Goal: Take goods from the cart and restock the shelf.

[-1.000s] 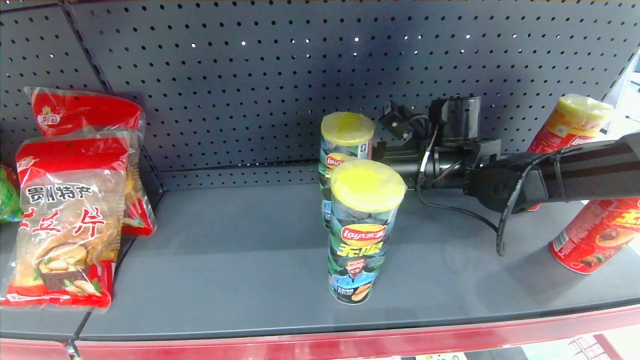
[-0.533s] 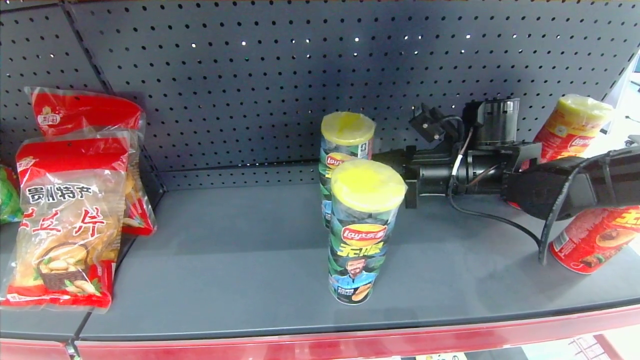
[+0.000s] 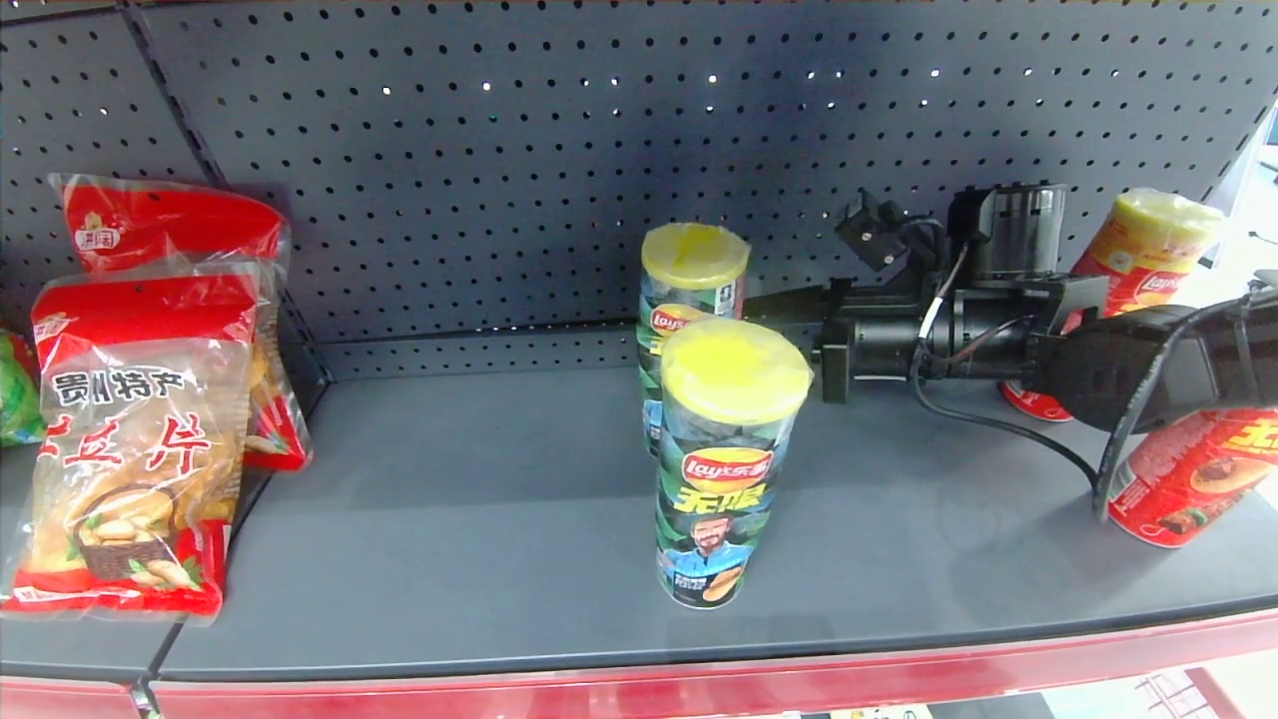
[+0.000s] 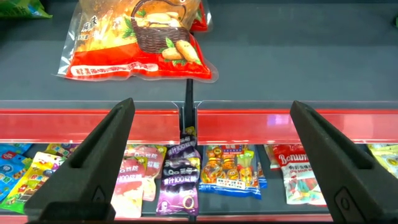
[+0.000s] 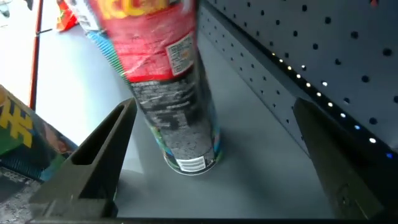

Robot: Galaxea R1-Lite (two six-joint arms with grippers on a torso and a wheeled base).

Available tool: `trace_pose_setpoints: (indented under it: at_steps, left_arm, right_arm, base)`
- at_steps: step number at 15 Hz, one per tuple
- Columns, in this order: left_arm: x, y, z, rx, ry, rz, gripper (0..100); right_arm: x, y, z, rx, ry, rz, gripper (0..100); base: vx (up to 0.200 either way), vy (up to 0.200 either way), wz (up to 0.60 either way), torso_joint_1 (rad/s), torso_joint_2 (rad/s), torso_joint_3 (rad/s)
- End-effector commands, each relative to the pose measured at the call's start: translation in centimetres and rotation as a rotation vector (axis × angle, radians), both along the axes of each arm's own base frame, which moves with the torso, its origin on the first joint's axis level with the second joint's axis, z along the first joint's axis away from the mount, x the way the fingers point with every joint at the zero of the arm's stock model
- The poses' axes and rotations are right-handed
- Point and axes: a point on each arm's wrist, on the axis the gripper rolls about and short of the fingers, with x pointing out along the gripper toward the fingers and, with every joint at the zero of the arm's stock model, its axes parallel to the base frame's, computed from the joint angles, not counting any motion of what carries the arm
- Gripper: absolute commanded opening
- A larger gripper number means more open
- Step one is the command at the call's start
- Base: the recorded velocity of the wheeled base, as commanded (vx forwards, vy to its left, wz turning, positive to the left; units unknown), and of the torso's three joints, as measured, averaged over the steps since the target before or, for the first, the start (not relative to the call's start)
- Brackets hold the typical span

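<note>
The right gripper (image 5: 214, 106), fingers spread, sits just right of the far chip can (image 5: 177, 112) by the pegboard (image 3: 499, 150), open room left of that can; the left gripper (image 4: 212, 104), fingers spread, faces the shelf (image 4: 249, 118) at its red near edge.

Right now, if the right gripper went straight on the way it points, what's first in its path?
Most likely the rear chips can, upright behind the front can. The right gripper is open, and the wrist view shows that can left of centre ahead of its fingers. Gap unclear.
</note>
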Motion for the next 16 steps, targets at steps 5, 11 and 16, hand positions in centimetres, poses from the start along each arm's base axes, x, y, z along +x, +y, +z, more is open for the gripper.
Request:
trace_pose_setpoints:
  at_steps: [5,11,16]
  left_arm:
    - [0.0,0.0,0.0,-0.001,0.002,0.0,100]
    - [0.0,0.0,0.0,-0.001,0.0,0.0,100]
    - [0.0,0.0,0.0,-0.001,0.0,0.0,100]
  right_arm:
    - [0.3,-0.1,-0.2,-0.005,0.005,-0.029,100]
    - [0.4,-0.8,-0.1,-0.005,0.004,-0.046,100]
    - [0.4,-1.2,-0.1,-0.007,0.004,-0.056,100]
  base:
    - [0.0,0.0,0.0,0.0,0.0,0.0]
    - [0.0,0.0,0.0,0.0,0.0,0.0]
    - [0.0,0.0,0.0,0.0,0.0,0.0]
